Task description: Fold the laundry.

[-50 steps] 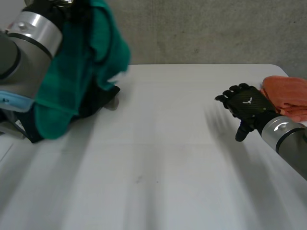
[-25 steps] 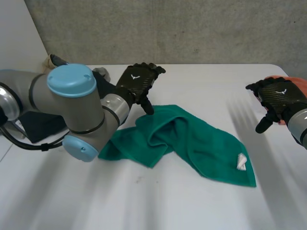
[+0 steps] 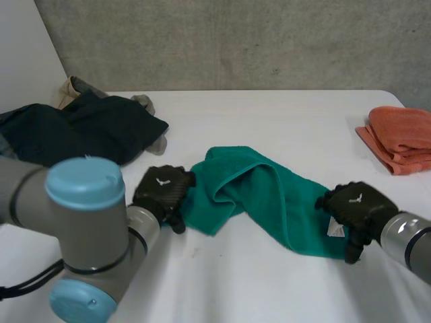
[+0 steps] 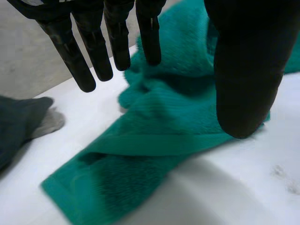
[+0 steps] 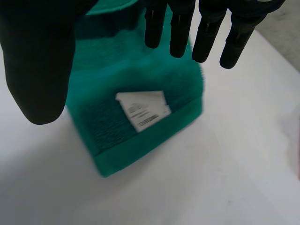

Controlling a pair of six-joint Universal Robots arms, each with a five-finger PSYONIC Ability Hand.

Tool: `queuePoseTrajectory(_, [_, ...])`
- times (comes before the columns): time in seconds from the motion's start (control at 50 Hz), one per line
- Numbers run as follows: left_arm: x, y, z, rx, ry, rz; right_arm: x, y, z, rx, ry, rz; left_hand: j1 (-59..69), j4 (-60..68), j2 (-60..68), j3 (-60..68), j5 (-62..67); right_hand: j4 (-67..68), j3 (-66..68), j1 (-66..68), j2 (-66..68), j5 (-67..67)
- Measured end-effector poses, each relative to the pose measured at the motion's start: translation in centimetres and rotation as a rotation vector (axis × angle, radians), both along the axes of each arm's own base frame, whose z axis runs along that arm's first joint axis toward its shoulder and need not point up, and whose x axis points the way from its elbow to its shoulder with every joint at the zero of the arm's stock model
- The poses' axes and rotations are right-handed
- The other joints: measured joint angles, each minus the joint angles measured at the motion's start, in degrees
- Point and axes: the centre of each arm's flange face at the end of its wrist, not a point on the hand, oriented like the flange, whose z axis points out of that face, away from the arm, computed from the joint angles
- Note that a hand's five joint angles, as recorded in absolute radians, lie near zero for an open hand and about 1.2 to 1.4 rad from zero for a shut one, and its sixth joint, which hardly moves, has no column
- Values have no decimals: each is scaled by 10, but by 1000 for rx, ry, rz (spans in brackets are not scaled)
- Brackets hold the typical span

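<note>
Green towel (image 3: pixel 269 195) lies rumpled, ends under left hand (image 3: pixel 160 194) and right hand (image 3: pixel 353 204).

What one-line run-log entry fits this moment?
left hand: open, over bunched end of green towel | right hand: open, over its corner with white label | towel: crumpled, not yet folded | orange cloth: folded, aside

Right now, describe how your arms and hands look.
The left hand and the right hand are black, with slim cylindrical fingers, a thick rounded thumb and a small white mark on the back. Each meets a silvery wrist cuff. The left arm is grey with round light-blue caps; the right arm is grey too.
</note>
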Motion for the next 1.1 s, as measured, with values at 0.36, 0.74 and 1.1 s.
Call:
queuePoseTrajectory(0.36, [-24,-34,-46,-142,-135,-183,-3,-2,-28,-49,-9,-17,366,355,358,354,346,0,0,0,0,2])
queuePoseTrajectory(0.74, [-8,-32,58,-274,67,-99,0,-5,-29,-14,-125,-82,380,432,435,429,400,9,11,10,6,10])
queuePoseTrajectory(1.1, [12,-46,93,-199,214,2,15,-9,-52,11,-178,-82,380,435,436,432,400,157,160,159,166,146])
